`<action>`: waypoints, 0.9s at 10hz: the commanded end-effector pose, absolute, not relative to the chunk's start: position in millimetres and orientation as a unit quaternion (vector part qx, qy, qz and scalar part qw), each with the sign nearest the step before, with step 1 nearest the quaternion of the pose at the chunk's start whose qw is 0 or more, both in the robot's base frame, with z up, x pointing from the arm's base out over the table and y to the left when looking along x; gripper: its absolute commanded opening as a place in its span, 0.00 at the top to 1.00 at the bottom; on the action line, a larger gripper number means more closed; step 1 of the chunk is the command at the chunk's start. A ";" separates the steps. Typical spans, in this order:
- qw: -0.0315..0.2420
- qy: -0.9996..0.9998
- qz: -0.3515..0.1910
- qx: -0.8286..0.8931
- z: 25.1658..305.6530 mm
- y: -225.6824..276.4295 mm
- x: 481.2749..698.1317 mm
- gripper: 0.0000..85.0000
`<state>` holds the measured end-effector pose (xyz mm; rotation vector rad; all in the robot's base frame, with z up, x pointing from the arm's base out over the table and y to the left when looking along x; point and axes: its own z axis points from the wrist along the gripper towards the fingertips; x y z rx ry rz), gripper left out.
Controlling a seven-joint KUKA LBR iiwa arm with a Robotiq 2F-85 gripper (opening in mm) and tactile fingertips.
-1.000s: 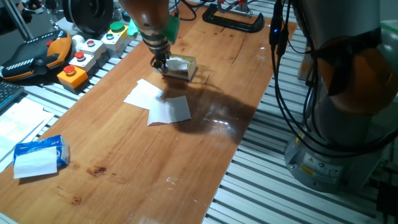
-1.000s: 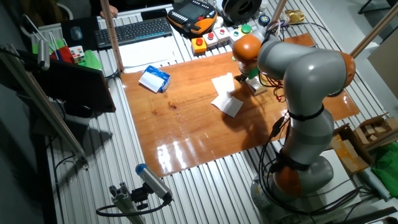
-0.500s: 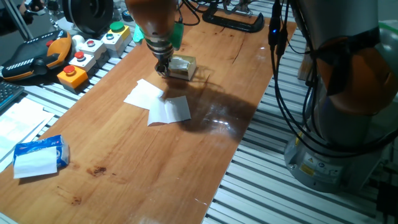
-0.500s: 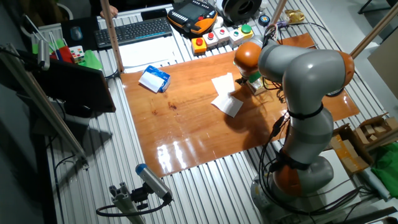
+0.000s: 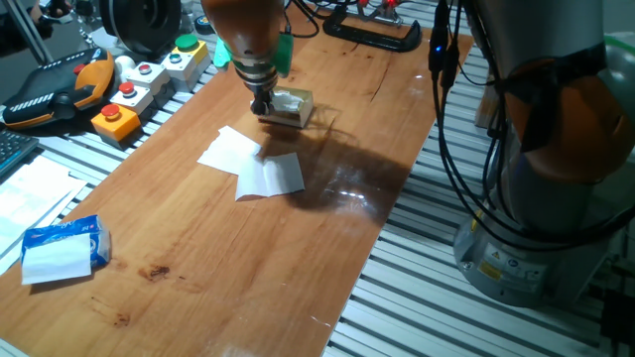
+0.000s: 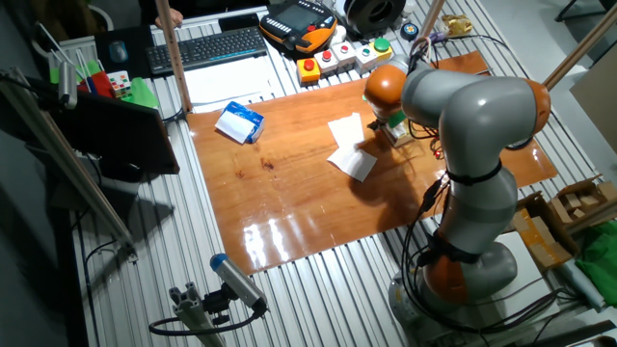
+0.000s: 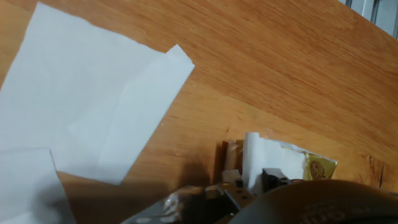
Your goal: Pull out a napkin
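End effector (image 5: pixel 263 103) points down (near-vertical) at the napkin (image 7: pixel 261 155).

Orange-brown wooden counter (image 5: pixel 198 238); dark two-finger tool (image 5: pixel 263 105) lowered at the left end of the small tan-gold cardboard box (image 5: pixel 290 107), tips touching it; finger spacing not discernible; two flat white square paper sheets (image 5: pixel 253 164) overlap just beside the box; blue tissue packet (image 5: pixel 64 248) lies well apart at the counter's near-left edge.
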<state>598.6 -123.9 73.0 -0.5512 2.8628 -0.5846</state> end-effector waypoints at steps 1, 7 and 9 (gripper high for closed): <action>0.082 0.958 -0.195 -0.192 73.9 -124.7 599.3 0.95; 0.074 0.960 -0.183 -0.199 99.3 -121.7 604.0 0.99; 0.063 0.964 -0.169 -0.196 126.2 -114.5 604.1 0.99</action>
